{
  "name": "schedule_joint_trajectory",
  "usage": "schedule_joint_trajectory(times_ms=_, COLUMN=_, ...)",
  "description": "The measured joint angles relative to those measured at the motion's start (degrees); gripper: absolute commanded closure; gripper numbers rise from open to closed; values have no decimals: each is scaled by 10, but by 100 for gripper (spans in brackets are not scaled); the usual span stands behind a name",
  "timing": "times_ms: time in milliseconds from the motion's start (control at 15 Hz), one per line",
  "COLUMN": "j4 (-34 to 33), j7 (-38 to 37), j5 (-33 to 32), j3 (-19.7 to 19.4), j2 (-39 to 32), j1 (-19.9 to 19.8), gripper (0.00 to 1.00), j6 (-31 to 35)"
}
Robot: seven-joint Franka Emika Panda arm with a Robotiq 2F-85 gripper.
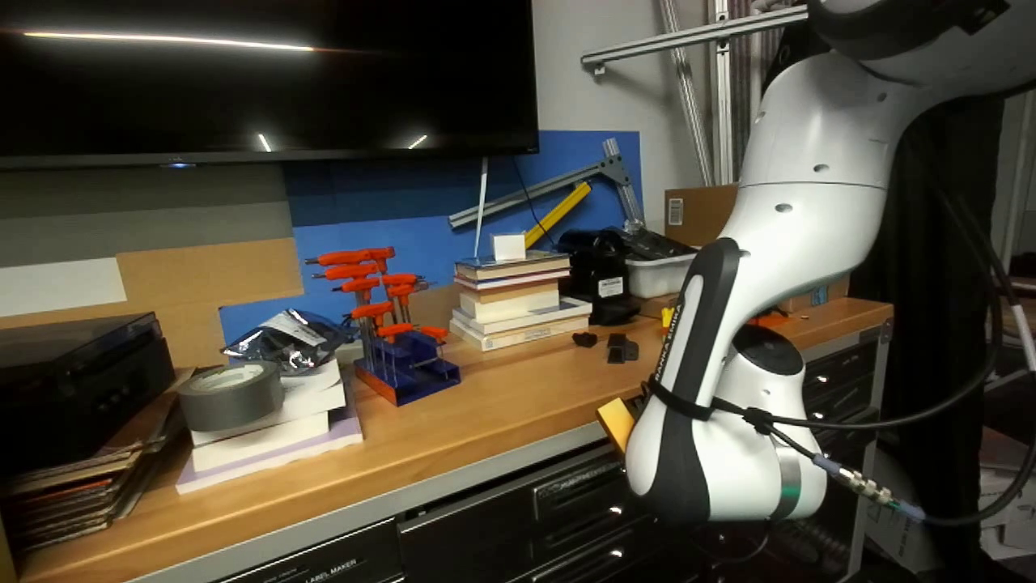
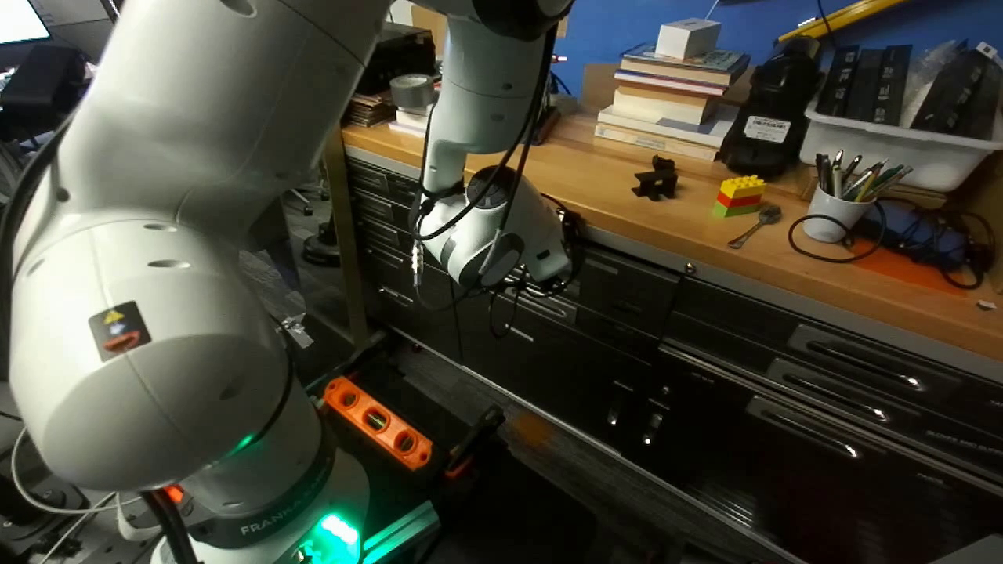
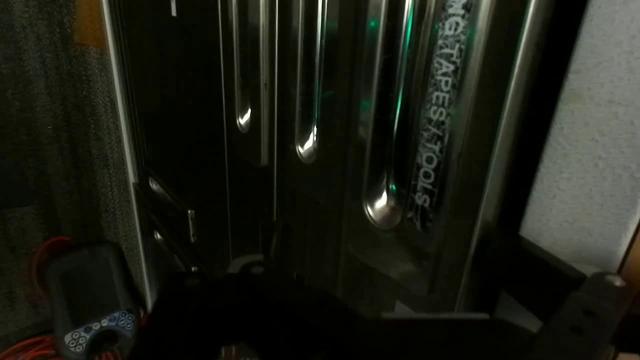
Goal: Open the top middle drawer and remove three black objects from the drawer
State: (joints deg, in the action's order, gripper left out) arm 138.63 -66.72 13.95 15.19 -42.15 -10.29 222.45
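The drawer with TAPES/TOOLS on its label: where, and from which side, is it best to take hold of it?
Probably by its long handle, towards the middle, coming straight from the front. The handle runs lengthwise along the drawer, under the label, and the worktop above likely blocks a reach from the top. The handle's depth is too dark to judge.

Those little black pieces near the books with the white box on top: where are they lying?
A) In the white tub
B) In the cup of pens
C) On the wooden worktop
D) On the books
C: both exterior views show the small black pieces resting on the wooden worktop, near the books.
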Motion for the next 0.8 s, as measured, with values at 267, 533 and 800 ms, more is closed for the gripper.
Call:
schedule_joint_trajectory(times_ms=267, j4=14, j7=-3, j5=0, j3=-4, j2=-5, j1=8, gripper=0, j6=39)
schedule_joint_trajectory(times_ms=533, j4=19, j7=-5, j5=1, j3=-6, j2=-9, j1=13, gripper=0, j6=55)
schedule_joint_trajectory(times_ms=800, j4=18, j7=-6, j5=1, j3=-7, j2=-10, j1=17, gripper=0, j6=58)
